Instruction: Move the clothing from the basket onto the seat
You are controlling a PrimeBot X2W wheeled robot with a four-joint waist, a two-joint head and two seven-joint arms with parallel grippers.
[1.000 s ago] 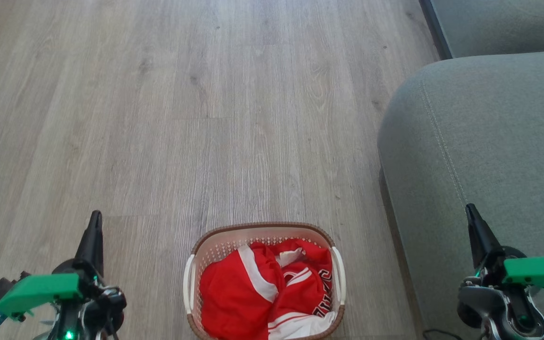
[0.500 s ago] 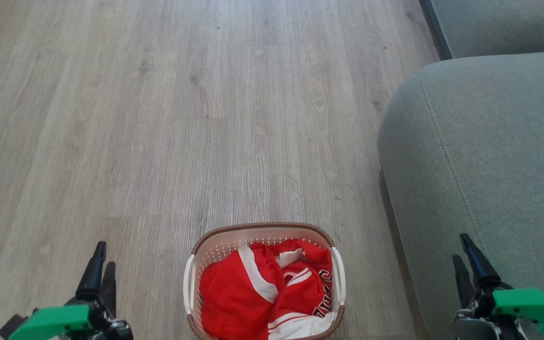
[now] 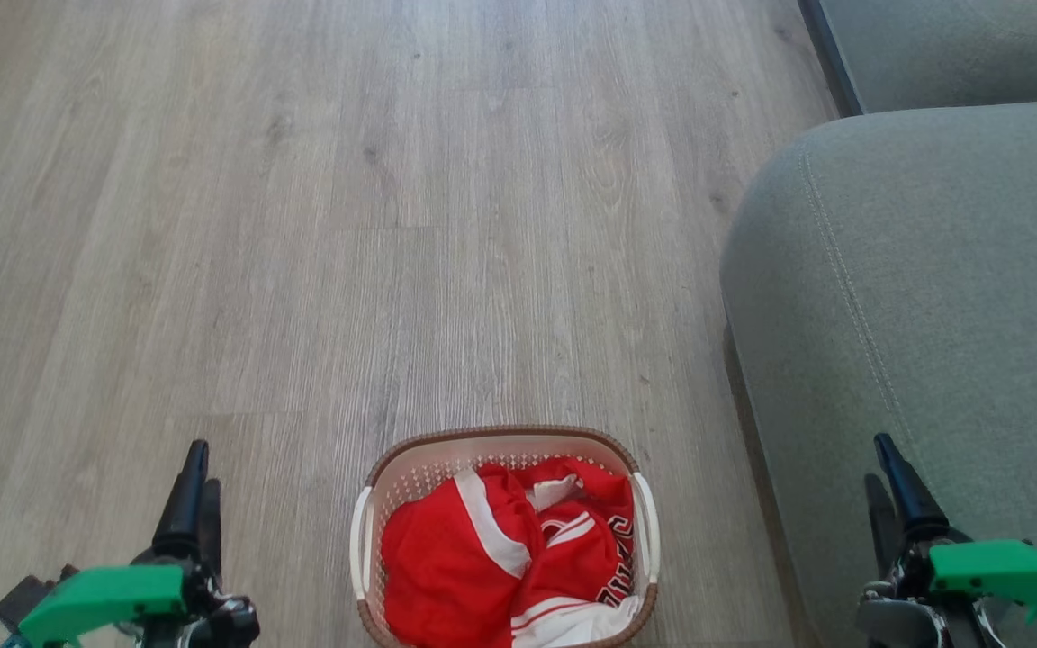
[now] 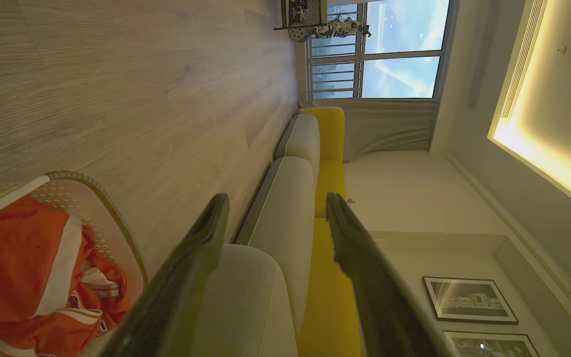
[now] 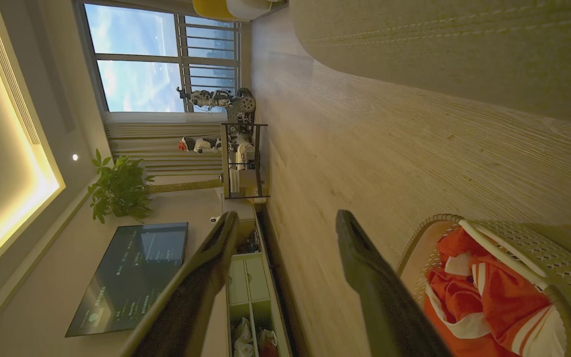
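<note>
Pale wood-grain floor [image 3: 392, 225] carries the basket [image 3: 500, 433], which stands upright, mouth up, near the front edge of the seat [image 3: 933, 270] but not touching it. Its two white handles face left and right. Its near end is cut off in the head view, so its long axis cannot be told there. The clothing [image 3: 464, 567] lies crumpled inside the basket, a broad white stripe running slantwise from far left to near right, with lettering at the right wall. The seat's stitched seam runs from far to near, along its rounded edge.

The left gripper [image 3: 204, 463] hovers over bare floor left of the basket, and the right gripper [image 3: 877, 459] over the seat's near part. Both point away from the robot, and neither touches anything.

The left wrist view shows the left gripper [image 4: 276, 198] with fingers spread wide and empty, the basket [image 4: 107, 198] and clothing [image 4: 13, 258] to one side, plus yellow back cushions [image 4: 332, 173], a window [image 4: 389, 49] and framed pictures [image 4: 469, 300]. The right wrist view shows the right gripper [image 5: 288, 218] equally spread, the basket [image 5: 528, 243], clothing [image 5: 488, 297], seat [image 5: 464, 49], a television [image 5: 132, 277] and a plant [image 5: 117, 188].
</note>
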